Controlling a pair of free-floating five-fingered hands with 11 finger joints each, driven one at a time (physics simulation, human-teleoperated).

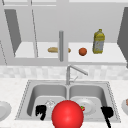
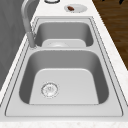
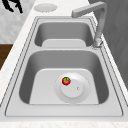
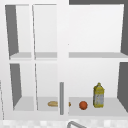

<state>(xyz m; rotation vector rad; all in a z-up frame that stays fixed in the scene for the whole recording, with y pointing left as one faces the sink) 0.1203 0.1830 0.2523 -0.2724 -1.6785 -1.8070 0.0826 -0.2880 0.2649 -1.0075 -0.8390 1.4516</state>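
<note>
A double steel sink (image 1: pixel 30 87) is set into a pale stone surface (image 1: pixel 10 87), with a tall faucet (image 1: pixel 68 75) rising at the middle of its back edge.

In the front view, the left hand (image 1: pixel 40 111) hangs over the front of the left basin, close to the drain (image 1: pixel 50 103). Its fingers are curled downward and hold nothing. The right hand (image 1: pixel 107 112) hangs over the sink's front right corner, with its fingers bunched and one dark part pointing down; whether it is open or closed cannot be told. A large, glossy red ball (image 1: pixel 67 114) shows between the two hands at the front edge of the sink, touching neither.

In the right basin lies a round grey plate (image 3: pixel 82 96), and on its near left part sits a small red tomato (image 3: pixel 66 80) with a green top.

On the surface past the sink's left edge stands an empty plate (image 1: pixel 3 110). Past the right edge, another plate (image 2: pixel 81 8) carries a small brown item.

Above the sink, an open cabinet's lower shelf (image 4: pixel 110 110) holds a bread roll (image 4: pixel 52 103) near the middle, then an orange (image 4: pixel 83 105), then a yellow bottle (image 4: pixel 98 95) towards the right end.
</note>
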